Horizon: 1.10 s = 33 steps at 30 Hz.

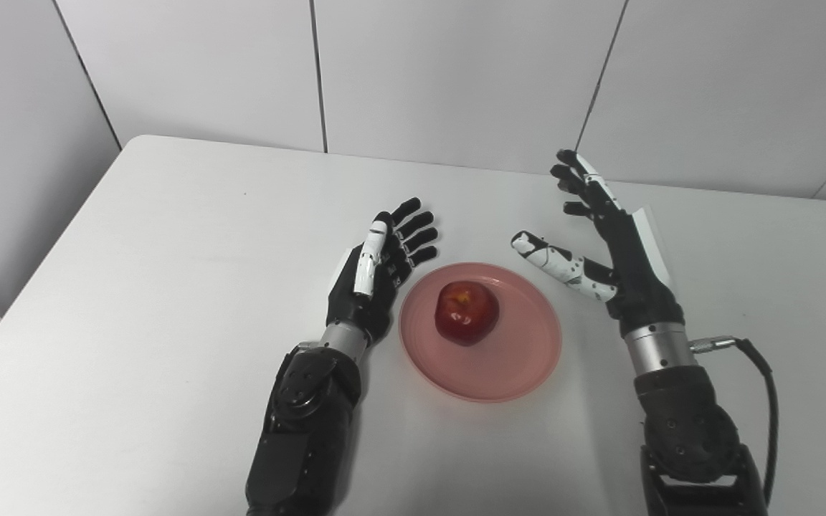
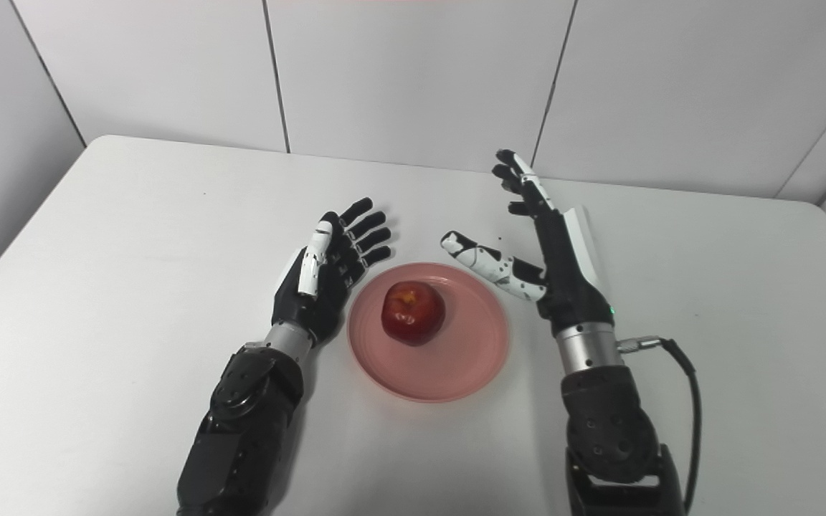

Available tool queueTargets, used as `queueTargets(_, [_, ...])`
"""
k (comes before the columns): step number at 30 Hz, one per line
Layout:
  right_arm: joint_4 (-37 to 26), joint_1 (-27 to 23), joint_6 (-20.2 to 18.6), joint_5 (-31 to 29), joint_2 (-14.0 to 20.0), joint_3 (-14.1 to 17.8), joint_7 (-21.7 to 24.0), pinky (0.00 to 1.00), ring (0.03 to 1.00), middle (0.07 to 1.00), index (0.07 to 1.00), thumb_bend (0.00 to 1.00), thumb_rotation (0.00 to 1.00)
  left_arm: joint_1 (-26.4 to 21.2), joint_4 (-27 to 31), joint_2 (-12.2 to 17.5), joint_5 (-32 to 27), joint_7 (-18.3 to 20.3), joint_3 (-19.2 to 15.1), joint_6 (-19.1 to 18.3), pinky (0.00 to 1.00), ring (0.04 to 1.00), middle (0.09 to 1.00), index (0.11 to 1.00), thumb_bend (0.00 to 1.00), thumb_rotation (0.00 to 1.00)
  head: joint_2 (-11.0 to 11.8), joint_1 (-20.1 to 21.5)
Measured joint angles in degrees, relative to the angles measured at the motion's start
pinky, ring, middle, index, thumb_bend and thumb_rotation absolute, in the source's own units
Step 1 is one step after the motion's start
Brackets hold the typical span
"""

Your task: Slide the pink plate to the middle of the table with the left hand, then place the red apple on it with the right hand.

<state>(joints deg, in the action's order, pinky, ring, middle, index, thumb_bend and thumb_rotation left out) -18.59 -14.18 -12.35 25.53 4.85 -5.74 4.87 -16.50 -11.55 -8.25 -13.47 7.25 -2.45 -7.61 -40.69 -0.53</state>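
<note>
Apple [image 1: 466, 312], red and shiny, sits on the pink plate [image 1: 520, 365] near the middle of the white table [image 1: 133, 287], so both jobs look done. The left hand [image 1: 377, 276] rests just beside the plate's left edge with its fingers spread and nothing in it, and the right hand [image 1: 610, 240] is lifted on the other side, wide open and empty too, likely so the apple sits free and does not get bumped. No words or labels can be read anywhere
</note>
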Motion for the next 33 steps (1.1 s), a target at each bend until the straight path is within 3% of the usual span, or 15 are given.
queueTargets(4, [0.4,0.4,0.1,0.4,1.1,2.5,-3.0,0.77,0.818,0.841,0.876,1.0,0.84,0.0,0.1,0.2,0.0,0.0,0.1,0.0,0.81,0.833,0.844,0.829,0.36,1.0,0.2,0.2])
queueTargets(10, [1.8,2.7,0.1,1.2,1.5,3.8,-5.7,0.78,0.817,0.84,0.872,0.91,0.95,0.0,0.1,1.0,0.0,0.1,0.4,0.0,0.82,0.844,0.85,0.835,0.35,1.0,0.4,0.3])
queueTargets(17, [3.8,4.6,0.5,-1.6,0.5,5.7,-8.5,0.78,0.816,0.847,0.876,0.84,1.0,0.1,0.3,1.5,0.0,0.1,0.5,0.0,0.82,0.846,0.853,0.837,0.34,1.0,0.4,0.0])
queueTargets(25, [8.1,7.0,4.7,-6.2,-0.6,5.9,-10.3,0.81,0.844,0.865,0.883,0.77,1.0,1.1,1.6,1.5,0.1,0.0,0.8,0.0,0.83,0.848,0.853,0.839,0.34,1.0,0.5,-0.4])
queueTargets(33, [13.7,8.5,10.0,-10.0,-1.6,6.0,-11.7,0.77,0.825,0.858,0.874,0.61,1.0,1.6,2.4,1.5,0.3,-0.1,1.1,0.0,0.83,0.848,0.856,0.841,0.35,1.0,0.7,-1.0])
